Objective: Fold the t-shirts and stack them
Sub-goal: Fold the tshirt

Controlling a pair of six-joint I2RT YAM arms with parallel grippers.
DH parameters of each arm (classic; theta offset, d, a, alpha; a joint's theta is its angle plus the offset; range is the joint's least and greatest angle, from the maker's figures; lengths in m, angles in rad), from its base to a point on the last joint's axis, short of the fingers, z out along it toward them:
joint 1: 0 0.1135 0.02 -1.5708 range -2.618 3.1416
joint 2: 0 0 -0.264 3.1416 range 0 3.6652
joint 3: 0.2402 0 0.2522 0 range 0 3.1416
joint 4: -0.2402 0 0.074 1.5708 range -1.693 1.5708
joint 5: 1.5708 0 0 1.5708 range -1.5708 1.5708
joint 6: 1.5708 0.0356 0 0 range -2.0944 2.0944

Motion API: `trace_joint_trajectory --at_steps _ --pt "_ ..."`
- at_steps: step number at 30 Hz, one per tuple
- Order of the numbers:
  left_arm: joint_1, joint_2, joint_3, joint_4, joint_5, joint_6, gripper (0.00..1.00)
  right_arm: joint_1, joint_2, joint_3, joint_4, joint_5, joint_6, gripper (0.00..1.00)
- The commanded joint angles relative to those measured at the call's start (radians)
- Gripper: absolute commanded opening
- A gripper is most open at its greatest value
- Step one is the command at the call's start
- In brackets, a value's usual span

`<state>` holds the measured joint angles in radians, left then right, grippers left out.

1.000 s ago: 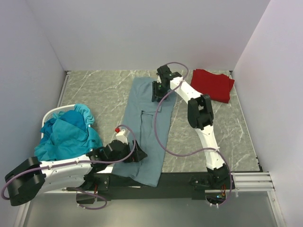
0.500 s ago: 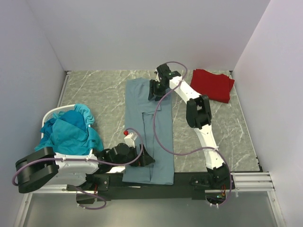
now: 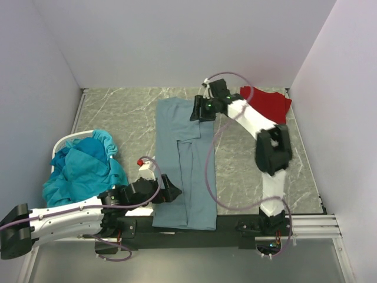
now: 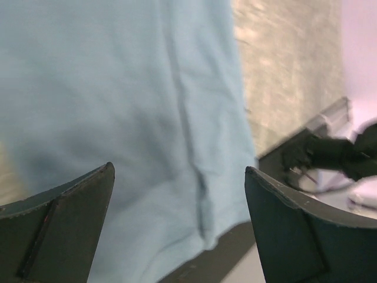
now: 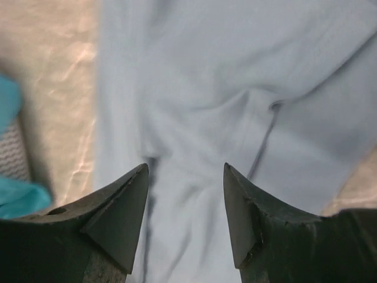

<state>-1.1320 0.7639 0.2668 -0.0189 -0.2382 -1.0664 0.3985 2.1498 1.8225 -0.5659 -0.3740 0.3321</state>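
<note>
A grey-blue t-shirt (image 3: 169, 137) lies on the marbled table as a long narrow strip, its sides folded in, running from the back to the front edge. My left gripper (image 3: 171, 190) is open and empty, low over the strip's near left edge; the left wrist view (image 4: 178, 171) shows the cloth (image 4: 118, 88) between the spread fingers. My right gripper (image 3: 198, 112) is open and empty over the strip's far right part; the right wrist view (image 5: 185, 167) shows wrinkled cloth (image 5: 206, 71) below it. A folded red t-shirt (image 3: 268, 106) lies at the back right.
A white basket (image 3: 63, 141) at the left holds a pile of teal shirts (image 3: 85, 168); a teal edge also shows in the right wrist view (image 5: 8, 100). A black rail (image 3: 230, 224) runs along the table's front edge. Walls close in the left, back and right sides.
The shirt's right side has been folded over and the strip straightened. Both grippers have let go. The left gripper drew back to the left; the right arm's elbow swung right.
</note>
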Motion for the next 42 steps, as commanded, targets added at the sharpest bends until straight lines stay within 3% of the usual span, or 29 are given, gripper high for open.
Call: trace_joint_trajectory --at_steps 1,5,14,21,29,35,42 --pt "-0.003 -0.047 0.035 -0.212 -0.143 -0.029 0.97 0.003 -0.326 -0.223 0.256 0.018 0.042 0.61" --pt "-0.003 -0.045 0.063 -0.334 -0.197 -0.047 0.97 0.045 -0.548 -0.564 0.354 0.105 0.084 0.60" --pt "-0.002 -0.029 0.133 -0.458 -0.236 -0.050 0.92 0.275 -0.896 -1.050 0.332 0.396 0.228 0.58" --pt "0.000 0.032 0.155 -0.496 -0.182 -0.059 0.86 0.411 -1.070 -1.192 0.158 0.458 0.352 0.56" --pt "-0.002 -0.006 0.196 -0.593 -0.104 -0.043 0.81 0.526 -1.191 -1.318 0.003 0.337 0.453 0.53" --pt "-0.023 0.096 0.184 -0.566 -0.001 -0.038 0.79 0.638 -1.272 -1.359 -0.035 0.258 0.534 0.51" --pt "-0.048 0.054 0.169 -0.578 0.023 -0.075 0.79 0.741 -1.263 -1.407 -0.006 0.219 0.616 0.51"
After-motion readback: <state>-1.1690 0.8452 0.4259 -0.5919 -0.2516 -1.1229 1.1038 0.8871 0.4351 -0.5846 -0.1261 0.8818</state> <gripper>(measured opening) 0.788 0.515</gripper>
